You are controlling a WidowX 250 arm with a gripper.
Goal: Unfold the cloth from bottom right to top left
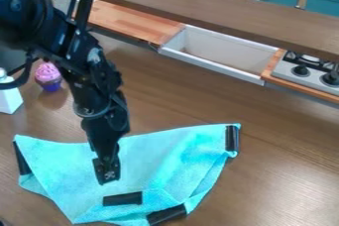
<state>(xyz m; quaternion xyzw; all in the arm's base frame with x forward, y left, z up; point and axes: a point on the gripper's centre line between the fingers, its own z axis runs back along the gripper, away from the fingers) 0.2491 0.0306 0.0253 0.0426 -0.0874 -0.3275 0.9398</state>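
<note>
- Cloth (175, 153), one, turquoise; spread crookedly on the brown wooden surface (278, 170), near the lower edge of the view, its lower part creased and folded.
- Black strips, four: one at the cloth's upper right corner, one on its left edge, two along its lower part.
- End effector (108, 174), one, black; hanging down over the middle of the cloth; whether released or clenched, cannot tell.
- Toy cupcake (48, 77), pink top, purple base; upright at left, behind the cloth.
- White object (9, 98), partly visible; left edge, near the cupcake.
- Sink (215, 54), white basin; beyond the cloth.
- Stove (308, 74), with dark knobs; right of the sink.
</note>
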